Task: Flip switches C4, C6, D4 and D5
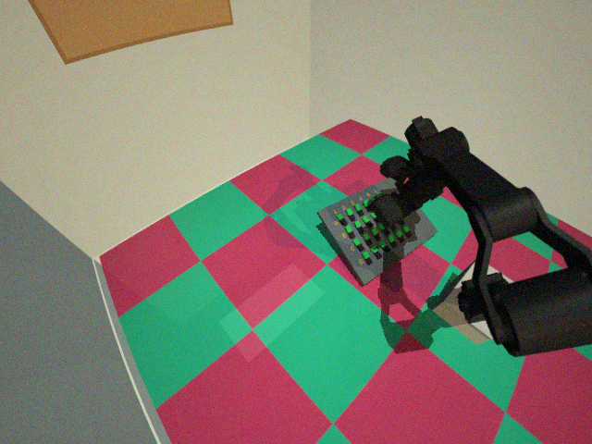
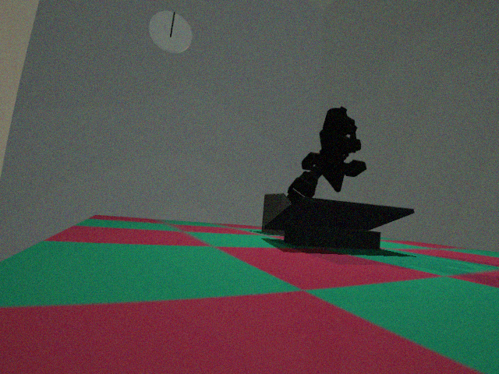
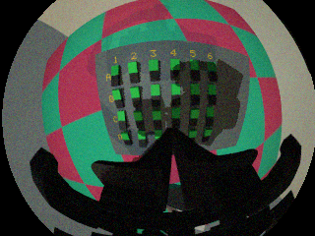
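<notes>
The grey switch panel (image 1: 365, 274) (image 2: 354, 215) (image 3: 241, 64) is tilted on a dark base. My gripper (image 2: 338, 189) (image 3: 171, 131) is shut and empty, its tips above the panel; in the wrist view they cover D4. In the top view the arm hides the tips and part of the panel. In the wrist view, C4 (image 3: 175, 114), C6 (image 3: 210, 112) and D5 (image 3: 193, 134) show green on the far half and dark on the near half. Shadow covers C4 and C6. Which ends are raised is too small to tell surely.
Other switches closely surround these, including C5 (image 3: 195, 113) and D6 (image 3: 208, 132). A pale and tan wedge-shaped object (image 1: 473, 329) stands near the arm's lower part. A grey block (image 2: 274, 209) shows behind the panel in the exterior view.
</notes>
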You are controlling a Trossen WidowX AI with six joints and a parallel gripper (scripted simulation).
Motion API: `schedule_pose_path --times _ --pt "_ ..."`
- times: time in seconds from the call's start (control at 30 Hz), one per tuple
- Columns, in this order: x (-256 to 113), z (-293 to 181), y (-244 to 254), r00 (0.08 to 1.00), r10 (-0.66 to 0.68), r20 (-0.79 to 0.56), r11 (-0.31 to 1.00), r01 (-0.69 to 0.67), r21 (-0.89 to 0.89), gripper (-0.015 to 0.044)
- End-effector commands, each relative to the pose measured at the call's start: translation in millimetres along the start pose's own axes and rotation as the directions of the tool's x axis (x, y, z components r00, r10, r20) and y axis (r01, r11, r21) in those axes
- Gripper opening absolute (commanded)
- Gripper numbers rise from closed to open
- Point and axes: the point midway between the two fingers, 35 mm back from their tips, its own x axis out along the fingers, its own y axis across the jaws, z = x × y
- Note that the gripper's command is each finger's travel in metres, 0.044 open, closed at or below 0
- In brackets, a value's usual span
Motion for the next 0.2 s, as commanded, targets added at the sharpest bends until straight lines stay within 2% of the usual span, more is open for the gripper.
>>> schedule_pose_path --times 0.0,0.17 --pt "0.0 1.1 2.1 1.0 0.006 0.0 1.0 -0.006 0.005 0.0" --pt "0.0 1.1 2.1 1.0 0.006 0.0 1.0 -0.006 0.005 0.0"
